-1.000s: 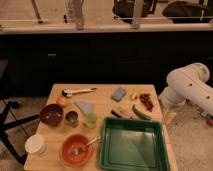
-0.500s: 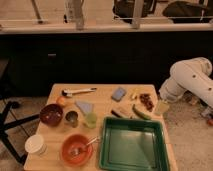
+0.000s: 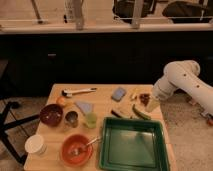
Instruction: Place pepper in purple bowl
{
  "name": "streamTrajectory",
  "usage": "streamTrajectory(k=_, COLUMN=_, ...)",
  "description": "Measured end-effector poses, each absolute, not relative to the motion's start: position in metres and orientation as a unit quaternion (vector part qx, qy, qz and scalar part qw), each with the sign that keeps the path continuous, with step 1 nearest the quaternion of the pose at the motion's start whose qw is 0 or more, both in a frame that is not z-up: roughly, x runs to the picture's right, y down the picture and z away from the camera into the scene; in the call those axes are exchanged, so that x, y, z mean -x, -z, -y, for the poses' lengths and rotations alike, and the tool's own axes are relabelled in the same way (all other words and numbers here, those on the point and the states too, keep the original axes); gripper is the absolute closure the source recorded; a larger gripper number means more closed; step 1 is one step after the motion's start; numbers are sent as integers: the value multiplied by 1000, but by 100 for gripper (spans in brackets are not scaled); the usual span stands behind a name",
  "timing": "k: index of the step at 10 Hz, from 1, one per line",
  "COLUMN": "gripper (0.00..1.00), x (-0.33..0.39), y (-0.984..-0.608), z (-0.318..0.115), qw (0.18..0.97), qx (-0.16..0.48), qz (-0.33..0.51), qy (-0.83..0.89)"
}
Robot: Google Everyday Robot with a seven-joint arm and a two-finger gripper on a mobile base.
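The pepper [image 3: 140, 112], dark green, slim and slightly curved, lies on the wooden table [image 3: 102, 102] just above the green tray's far right corner. Over on the left side of the table stands the purple bowl [image 3: 51, 114], round with a dark inside. My white arm reaches in from the right. Its gripper [image 3: 152, 103] hangs over the table's right edge, a little up and right of the pepper and beside a dark red dried cluster [image 3: 145, 97]. The gripper is open and holds nothing.
A green tray [image 3: 107, 150] fills the front right. An orange bowl with a spoon [image 3: 76, 149] and a white cup [image 3: 36, 144] stand front left. Mid-table are a small green cup [image 3: 90, 120], a dark cup [image 3: 72, 118], a blue sponge [image 3: 119, 93] and yellow pieces [image 3: 134, 94].
My arm has swung left and forward, bringing the gripper from off the table's right side to its right edge near the pepper. The objects on the table have not moved.
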State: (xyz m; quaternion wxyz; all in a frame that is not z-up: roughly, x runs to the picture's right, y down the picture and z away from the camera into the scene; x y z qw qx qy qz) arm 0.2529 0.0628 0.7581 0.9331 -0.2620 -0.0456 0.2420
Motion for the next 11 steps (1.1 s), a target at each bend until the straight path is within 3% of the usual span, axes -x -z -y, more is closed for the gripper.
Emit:
streamTrajectory(k=9, gripper=20, x=-246, y=-803, z=-73, qw=912, qx=293, qz=55, qy=-281)
streamTrajectory(k=11, gripper=29, x=-246, y=-809, z=-75, qw=911, qx=299, qz=56, qy=-277)
